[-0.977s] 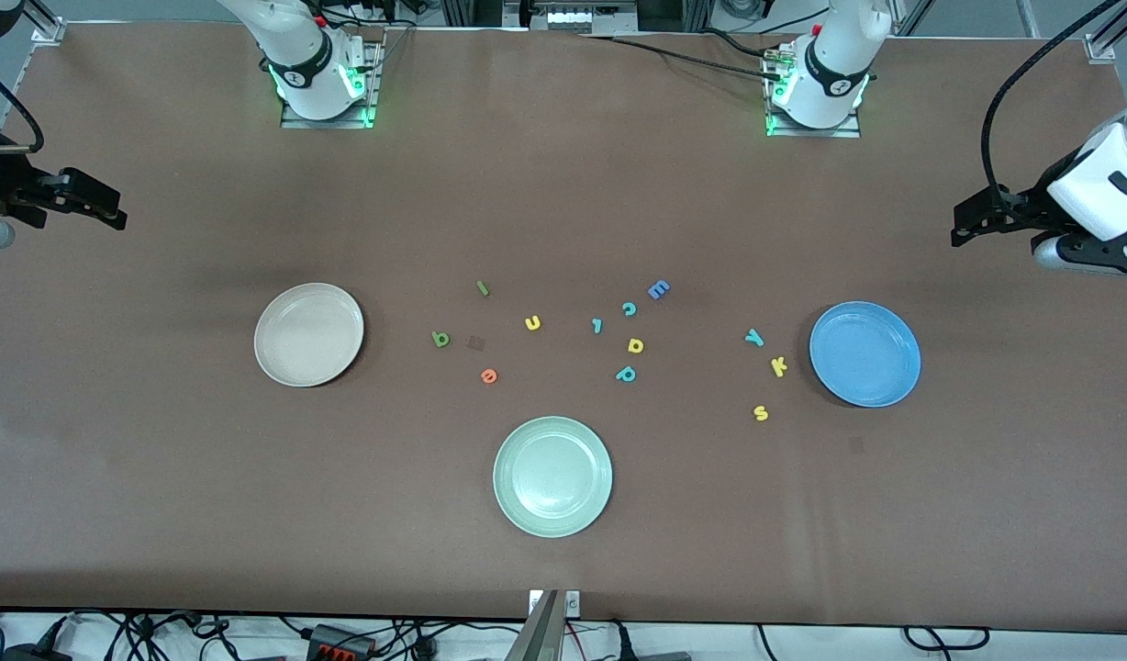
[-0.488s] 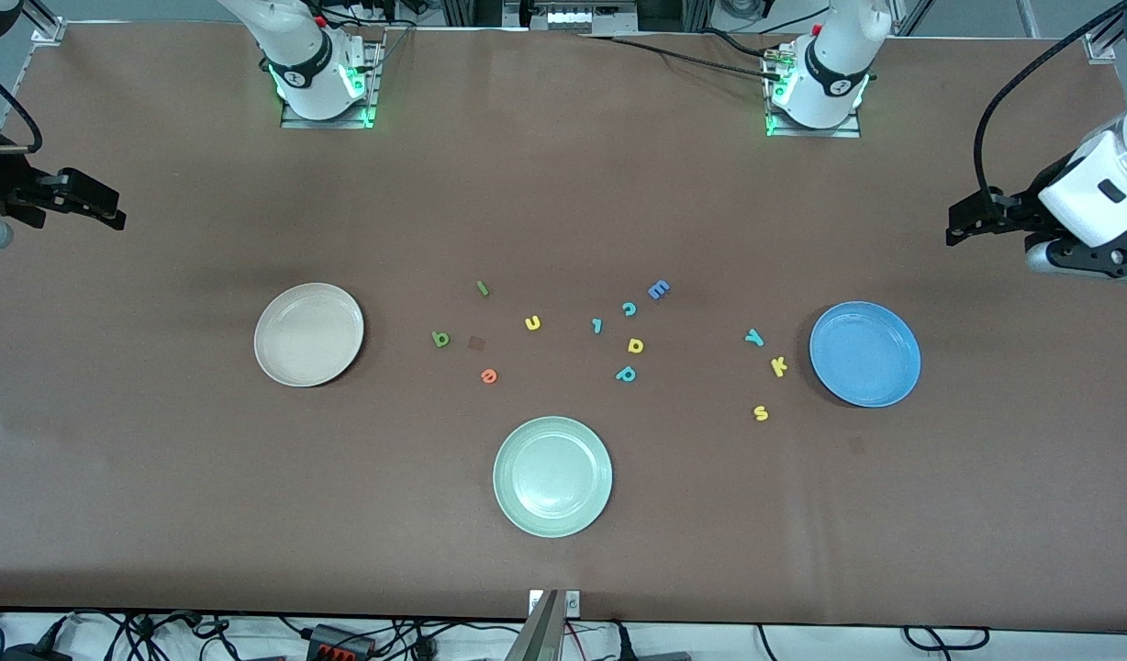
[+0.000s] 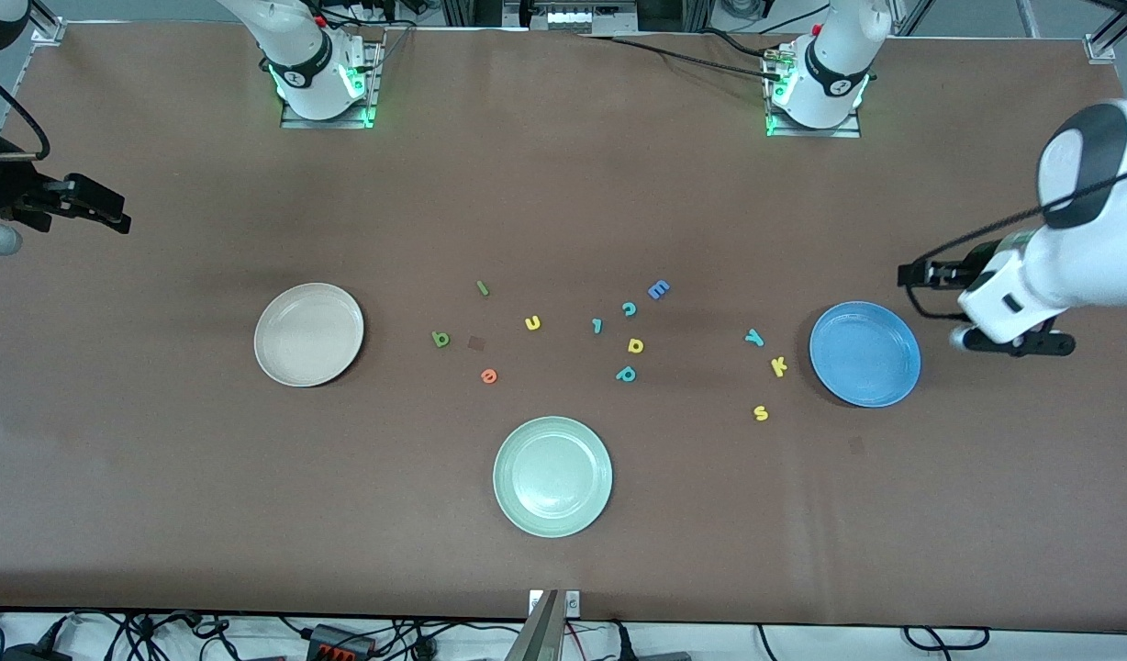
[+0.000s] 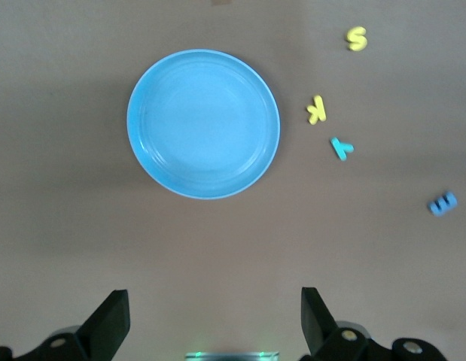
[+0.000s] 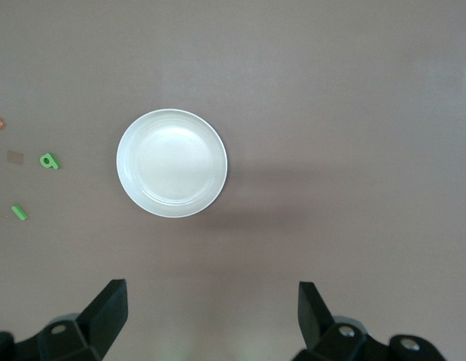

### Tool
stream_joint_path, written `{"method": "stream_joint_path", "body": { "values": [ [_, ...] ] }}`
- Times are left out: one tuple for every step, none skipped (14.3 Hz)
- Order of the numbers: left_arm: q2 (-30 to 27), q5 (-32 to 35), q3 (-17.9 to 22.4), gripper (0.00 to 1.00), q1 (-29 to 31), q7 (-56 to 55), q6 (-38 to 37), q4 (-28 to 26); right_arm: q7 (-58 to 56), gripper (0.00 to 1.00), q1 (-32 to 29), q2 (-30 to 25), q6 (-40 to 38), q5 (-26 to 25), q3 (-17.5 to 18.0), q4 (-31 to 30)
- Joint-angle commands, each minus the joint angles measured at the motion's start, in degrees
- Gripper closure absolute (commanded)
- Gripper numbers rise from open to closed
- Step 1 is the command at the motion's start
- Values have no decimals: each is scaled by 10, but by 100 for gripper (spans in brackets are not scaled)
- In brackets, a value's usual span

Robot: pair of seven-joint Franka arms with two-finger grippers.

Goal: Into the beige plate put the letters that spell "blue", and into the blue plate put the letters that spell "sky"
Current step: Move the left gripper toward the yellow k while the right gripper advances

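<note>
The beige plate (image 3: 308,334) (image 5: 172,163) lies toward the right arm's end. Beside it are the green b (image 3: 440,339) (image 5: 49,160), green l (image 3: 482,288) (image 5: 19,213), yellow u (image 3: 532,322) and orange e (image 3: 488,375). The blue plate (image 3: 864,353) (image 4: 203,123) lies toward the left arm's end, with the teal y (image 3: 754,337) (image 4: 341,147), yellow k (image 3: 778,366) (image 4: 316,110) and yellow s (image 3: 760,413) (image 4: 356,37) beside it. My left gripper (image 3: 914,275) (image 4: 214,316) hangs open and empty over the table by the blue plate. My right gripper (image 3: 114,216) (image 5: 211,312) waits open and empty at its table end.
A pale green plate (image 3: 552,476) sits nearer the front camera, mid-table. Other letters lie between the two groups: a blue E (image 3: 658,290) (image 4: 443,203), a teal c (image 3: 629,308), a teal hooked letter (image 3: 596,324), a yellow a/d (image 3: 635,345) and a teal p (image 3: 626,374).
The left arm has swung in from the table's end and come down beside the blue plate. The right gripper has barely shifted. No letter or plate has moved.
</note>
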Motion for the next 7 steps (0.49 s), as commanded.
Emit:
{"method": "stream_joint_path", "body": {
  "values": [
    [35, -23, -3, 0, -16, -103, 17, 12, -6, 0, 2, 31, -8, 7, 6, -1],
    [43, -27, -4, 0, -20, -142, 28, 9, -6, 0, 14, 47, -7, 10, 6, 0],
    [49, -27, -6, 0, -29, -182, 49, -2, -6, 0, 29, 59, -6, 10, 6, 0],
    [53, -28, -9, 0, -37, -221, 76, -17, -6, 0, 40, 77, -4, 10, 6, -1],
    [57, -27, -15, 0, -46, -268, 112, -38, -6, 0, 53, 98, 0, 13, 6, -1],
    [59, -27, -20, 0, -55, -304, 146, -57, -3, 0, 78, 123, 4, 27, 6, 0],
    [60, -26, -21, 0, -64, -316, 188, -82, 1, 0, 102, 139, 16, 38, 6, -1]
  ]
}}
